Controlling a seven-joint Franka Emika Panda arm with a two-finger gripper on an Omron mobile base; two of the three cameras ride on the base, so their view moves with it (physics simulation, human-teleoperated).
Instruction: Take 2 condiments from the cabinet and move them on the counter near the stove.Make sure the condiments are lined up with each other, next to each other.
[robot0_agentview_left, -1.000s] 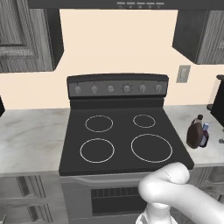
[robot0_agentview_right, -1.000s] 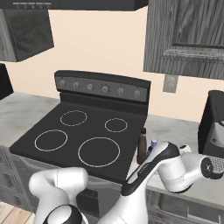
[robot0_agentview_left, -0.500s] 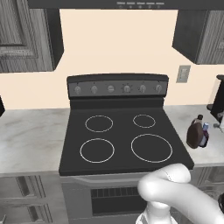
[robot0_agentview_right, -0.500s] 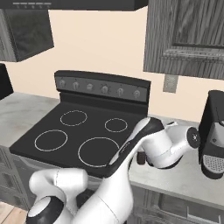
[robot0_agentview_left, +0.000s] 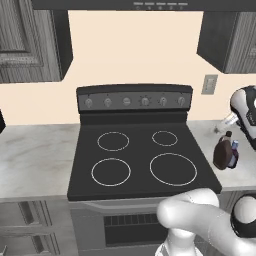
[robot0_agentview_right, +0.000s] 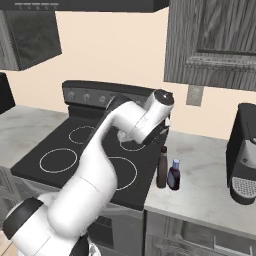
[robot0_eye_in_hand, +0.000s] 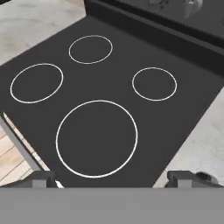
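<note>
Pulled up and back from the bottles over the last second, and swung out over the stove (robot0_agentview_left: 140, 160). Fingers (robot0_eye_in_hand: 43, 179) spread fully wide, holding nothing, aimed down at the four white rings of the black glass top.

Left standing on the bench (robot0_agentview_right: 210, 170), just right of the stove's edge: the brown bottle (robot0_agentview_right: 162, 169) and the smaller purple bottle (robot0_agentview_right: 174, 175). Both upright, side by side, so close that touching or not could not be told. Brown one nearer the stove.

Judged from that: both bottles out of the cabinet (robot0_agentview_right: 215, 40), set down and let go, lined up as a pair. Probably little left beyond drawing the arm clear without brushing them.

Pale marbled stone either side of the stove. Black coffee machine (robot0_agentview_right: 245, 155) further right on the same stretch, well apart from the bottles. Cream wall behind, with a wall socket (robot0_agentview_left: 210, 84). Grey wood-grain doors shut above. Wooden floor (robot0_eye_in_hand: 13, 157) in front of the stove.
</note>
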